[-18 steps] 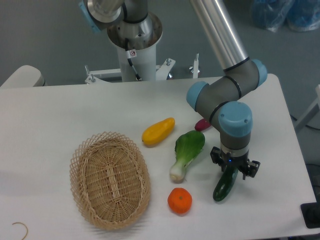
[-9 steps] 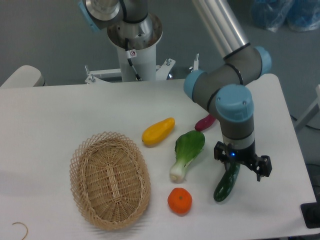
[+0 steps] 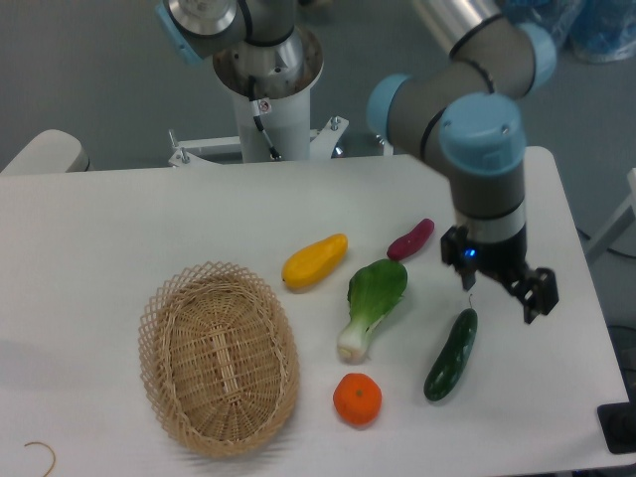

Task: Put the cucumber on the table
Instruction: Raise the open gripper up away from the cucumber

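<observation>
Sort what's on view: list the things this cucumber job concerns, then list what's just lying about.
Job:
- cucumber, lying flat on the table
- table
- gripper, open and raised clear of the cucumber

Lying about:
- wicker basket
- yellow fruit
- bok choy
- orange
- reddish-purple vegetable

Bright, even overhead light — soft faint shadows on table (image 3: 149, 219), picture sharp, no glare

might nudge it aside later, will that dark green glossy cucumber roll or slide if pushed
The dark green glossy cucumber lies flat on the white table; round in section, it would probably roll if pushed sideways. Its shiny skin suggests slipperiness. It looks stiff, so it should likely move as one piece.
</observation>
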Tool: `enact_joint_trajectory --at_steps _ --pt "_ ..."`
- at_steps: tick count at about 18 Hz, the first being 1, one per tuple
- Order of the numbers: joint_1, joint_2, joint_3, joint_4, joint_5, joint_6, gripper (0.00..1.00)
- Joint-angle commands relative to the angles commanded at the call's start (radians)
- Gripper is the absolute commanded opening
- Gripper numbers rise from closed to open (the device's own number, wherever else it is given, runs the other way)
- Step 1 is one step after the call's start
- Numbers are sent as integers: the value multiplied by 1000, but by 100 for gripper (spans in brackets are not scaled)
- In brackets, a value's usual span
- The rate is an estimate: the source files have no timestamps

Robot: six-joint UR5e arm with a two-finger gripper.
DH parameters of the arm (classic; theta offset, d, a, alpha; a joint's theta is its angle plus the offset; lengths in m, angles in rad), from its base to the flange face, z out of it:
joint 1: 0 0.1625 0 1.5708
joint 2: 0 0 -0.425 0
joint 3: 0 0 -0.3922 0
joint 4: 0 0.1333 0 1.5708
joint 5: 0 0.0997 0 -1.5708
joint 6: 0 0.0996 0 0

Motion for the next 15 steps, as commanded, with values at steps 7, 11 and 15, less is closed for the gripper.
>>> enact_joint_trajectory --at_steps 7,11,15 --pt "71 28 -12 -26 -121 151 100" --pt "63 28 -15 -23 -124 148 100" --pt "62 28 -15 -20 -124 141 100"
